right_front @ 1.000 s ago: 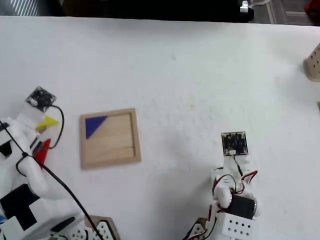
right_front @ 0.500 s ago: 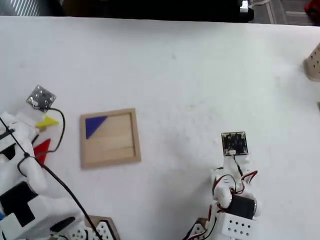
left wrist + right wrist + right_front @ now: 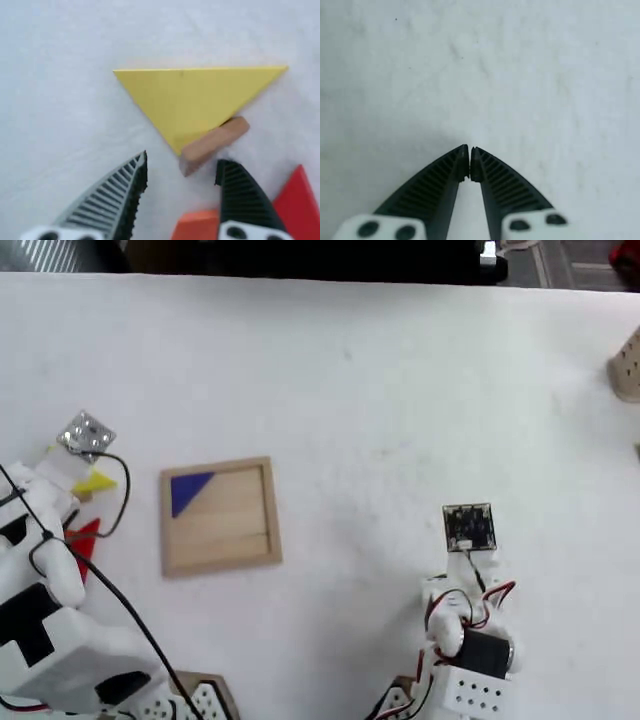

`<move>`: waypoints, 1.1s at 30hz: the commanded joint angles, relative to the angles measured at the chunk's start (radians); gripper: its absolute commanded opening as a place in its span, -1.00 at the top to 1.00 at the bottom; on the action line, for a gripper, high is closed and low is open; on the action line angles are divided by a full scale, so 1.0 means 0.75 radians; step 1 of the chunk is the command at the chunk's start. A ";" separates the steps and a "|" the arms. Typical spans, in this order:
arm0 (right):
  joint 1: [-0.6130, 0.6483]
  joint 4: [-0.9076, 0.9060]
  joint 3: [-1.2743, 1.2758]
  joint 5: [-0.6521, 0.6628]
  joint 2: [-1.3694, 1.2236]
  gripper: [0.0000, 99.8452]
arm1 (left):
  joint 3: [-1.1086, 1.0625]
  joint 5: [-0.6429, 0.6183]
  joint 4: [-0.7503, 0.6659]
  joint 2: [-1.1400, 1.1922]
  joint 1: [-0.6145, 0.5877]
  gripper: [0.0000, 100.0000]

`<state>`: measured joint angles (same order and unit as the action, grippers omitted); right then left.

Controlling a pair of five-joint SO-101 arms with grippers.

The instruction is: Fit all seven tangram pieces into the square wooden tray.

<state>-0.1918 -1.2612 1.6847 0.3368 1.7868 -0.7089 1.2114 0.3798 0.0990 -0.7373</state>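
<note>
The square wooden tray [image 3: 235,525] was found lying flat on the white table [image 3: 400,390], left of its middle and nearer the near edge. One blue triangle [image 3: 187,490] was seated in the tray's far-left corner, and the rest of the tray floor was bare wood. Between the tray and the table's left edge, a yellow triangle [image 3: 200,97] was noted lying flat. A small plain-wood piece [image 3: 215,142] was set against one of its edges; whether it lay beneath or merely beside could not be told. A red piece [image 3: 295,200] and an orange piece [image 3: 195,227] were recorded just beside these. The left gripper [image 3: 182,165] was observed poised above this group, its jaws moderately parted and nothing held, with the plain-wood piece below the gap. The right gripper [image 3: 470,162] was found over bare table by the near edge, right of the middle, its jaws closed tip to tip on nothing.
</note>
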 commanded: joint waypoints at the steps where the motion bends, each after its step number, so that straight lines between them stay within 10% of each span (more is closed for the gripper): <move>1: 0.007 -0.007 0.008 0.012 0.015 0.97 | 0.014 0.014 0.102 0.058 0.026 0.61; 19: 0.007 -0.007 0.008 0.012 0.015 0.97 | 0.068 0.002 0.532 0.056 0.079 0.80; 33: 0.005 -0.007 0.008 0.012 0.015 0.97 | 0.513 -0.350 1.009 0.056 0.097 0.80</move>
<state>-0.1918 -1.2612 1.6847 0.3368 1.7868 -0.4434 1.0426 1.0717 0.1481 -0.7020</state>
